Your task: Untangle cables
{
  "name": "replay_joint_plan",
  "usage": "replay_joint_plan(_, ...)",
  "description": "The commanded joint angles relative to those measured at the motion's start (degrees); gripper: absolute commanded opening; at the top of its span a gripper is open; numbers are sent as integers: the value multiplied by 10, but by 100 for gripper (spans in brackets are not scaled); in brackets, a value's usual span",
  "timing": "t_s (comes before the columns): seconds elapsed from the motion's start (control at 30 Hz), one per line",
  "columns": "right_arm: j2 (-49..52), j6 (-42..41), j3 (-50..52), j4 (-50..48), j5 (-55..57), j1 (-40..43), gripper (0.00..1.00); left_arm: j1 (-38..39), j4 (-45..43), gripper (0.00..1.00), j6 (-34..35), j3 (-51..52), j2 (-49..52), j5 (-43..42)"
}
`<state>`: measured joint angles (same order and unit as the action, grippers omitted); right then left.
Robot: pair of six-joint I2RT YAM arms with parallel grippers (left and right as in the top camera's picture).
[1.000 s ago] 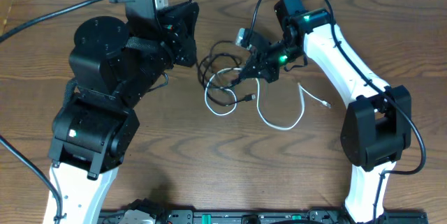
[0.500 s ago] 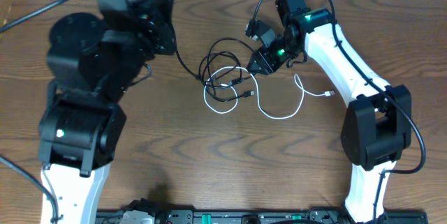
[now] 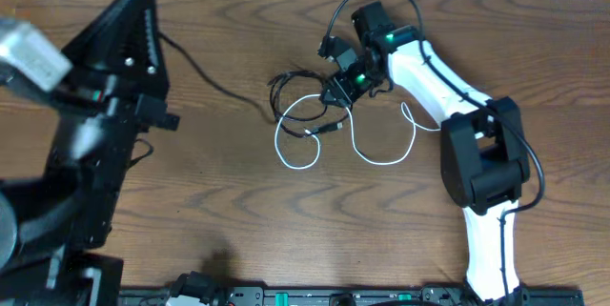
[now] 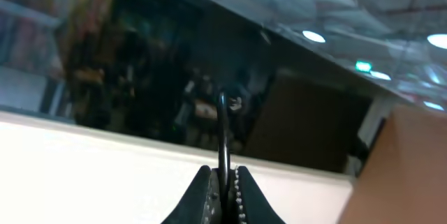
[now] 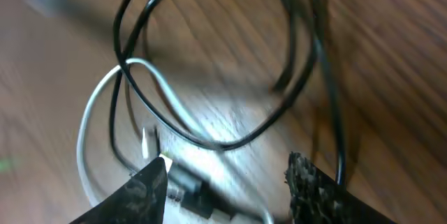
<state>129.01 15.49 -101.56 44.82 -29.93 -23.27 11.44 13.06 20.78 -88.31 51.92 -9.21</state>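
Black cable is clamped in the closed left end effector and stretched away from the looped white cable on the desk, where the right end effector is held open and empty; pulling-apart is judged underway, with the loops likely needing to be pinned next.

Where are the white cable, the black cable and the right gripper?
white cable (image 3: 381, 164), overhead view, bottom of its right loop
black cable (image 3: 219, 85), overhead view, long stretch at left
right gripper (image 5: 227, 160), right wrist view, midway between fingertips
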Motion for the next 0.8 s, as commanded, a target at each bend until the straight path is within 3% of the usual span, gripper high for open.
replay_joint_plan(0.0, 34, 11, -2, -17, 0, -13, 51, -2, -3, 8, -6, -5, -8, 44)
replay_joint_plan(0.07, 54, 11, -2, -28, 1, -17, 49, -2, -1, 8, -6, -5, -8, 44)
replay_joint_plan(0.13, 66, 9, -2, -30, 0, -19, 40, -2, 3, 8, -6, -5, -7, 44)
replay_joint_plan(0.2, 68, 8, -2, -28, 0, -19, 26, -2, 9, 8, -6, -5, -7, 44)
replay_joint_plan(0.23, 65, -6, -2, -26, 0, -19, 12, -2, 15, 8, -8, -5, -5, 44)
replay_joint_plan(0.3, 58, -23, -5, -26, 0, -16, 1, -2, 23, 8, -8, -5, -3, 47)
replay_joint_plan(0.5, -14, -70, -9, -11, 0, 10, 1, -2, 79, 8, -19, -5, 7, 49)
replay_joint_plan(0.77, -210, -151, -9, -2, 0, 78, 1, -2, 198, 7, -47, -4, 36, 63)
